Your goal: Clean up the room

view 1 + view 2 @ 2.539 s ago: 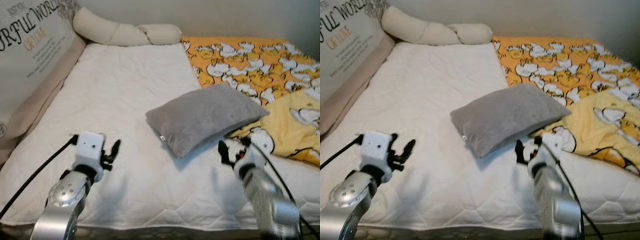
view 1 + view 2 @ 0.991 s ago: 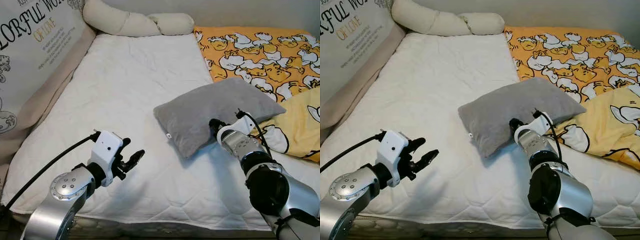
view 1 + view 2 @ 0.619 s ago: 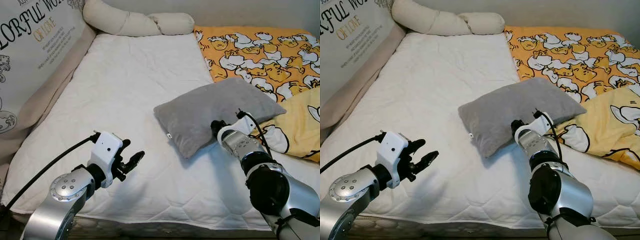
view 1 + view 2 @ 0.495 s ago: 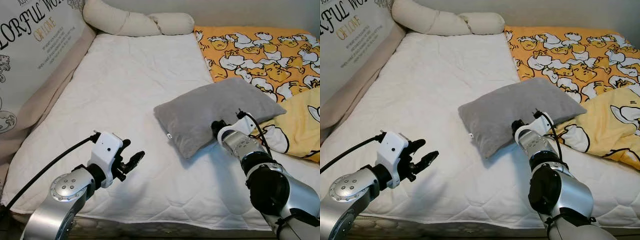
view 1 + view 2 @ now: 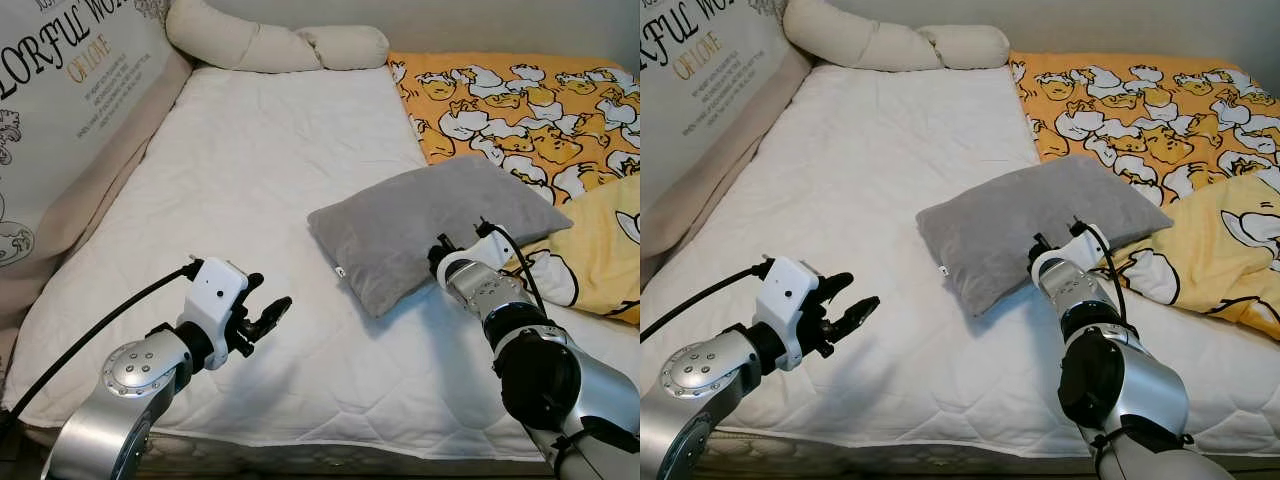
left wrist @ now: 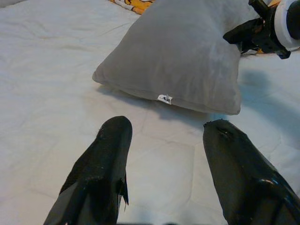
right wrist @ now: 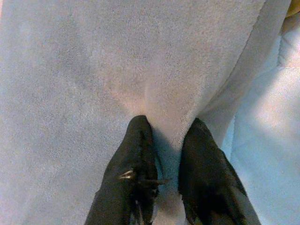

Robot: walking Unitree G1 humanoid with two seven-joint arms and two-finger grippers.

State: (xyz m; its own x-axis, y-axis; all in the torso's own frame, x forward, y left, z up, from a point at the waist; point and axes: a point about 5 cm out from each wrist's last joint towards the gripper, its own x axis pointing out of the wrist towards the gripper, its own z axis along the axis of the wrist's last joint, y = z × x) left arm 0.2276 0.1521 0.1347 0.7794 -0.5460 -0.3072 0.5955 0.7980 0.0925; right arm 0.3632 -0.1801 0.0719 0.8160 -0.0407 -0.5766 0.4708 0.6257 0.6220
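Observation:
A grey pillow (image 5: pixel 430 225) lies tilted on the white mattress (image 5: pixel 250 160), its right end resting on a yellow duck-print blanket (image 5: pixel 600 240). My right gripper (image 5: pixel 437 262) is at the pillow's near edge, shut on a pinched fold of the grey fabric (image 7: pixel 154 93); its fingers (image 7: pixel 136 154) press into the cloth from both sides. My left gripper (image 5: pixel 265 312) hovers open over bare mattress to the left of the pillow, pointing at it. In the left wrist view the pillow (image 6: pixel 183 56) lies ahead of the spread fingers (image 6: pixel 110 145), apart from them.
A long cream bolster (image 5: pixel 270 45) runs along the head of the bed. A printed cushion (image 5: pixel 60 110) leans along the left side. An orange duck-print sheet (image 5: pixel 510 95) covers the far right. The mattress's front edge (image 5: pixel 330 440) lies just below my arms.
The right gripper reached forward to the pillow's near edge and shut on it, then drew back slightly. The left gripper moved a little. The camera view shifted early on.

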